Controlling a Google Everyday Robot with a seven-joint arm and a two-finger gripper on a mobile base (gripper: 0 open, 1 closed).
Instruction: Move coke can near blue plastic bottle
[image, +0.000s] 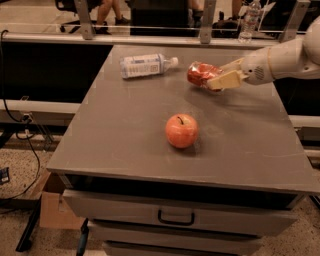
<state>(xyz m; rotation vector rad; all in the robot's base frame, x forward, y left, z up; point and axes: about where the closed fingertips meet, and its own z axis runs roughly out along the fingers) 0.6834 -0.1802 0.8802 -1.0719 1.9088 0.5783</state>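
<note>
The coke can (201, 73) is clasped between the fingers (225, 80) of the gripper (215, 76), which is extended from the right over the far part of the grey table (115, 145). The blue plastic bottle (144, 65) is laid on its side near the far edge, left of the can and apart from it, its cap pointed toward the can. An apple (181, 130) is seen nearer the front, apart from both.
</note>
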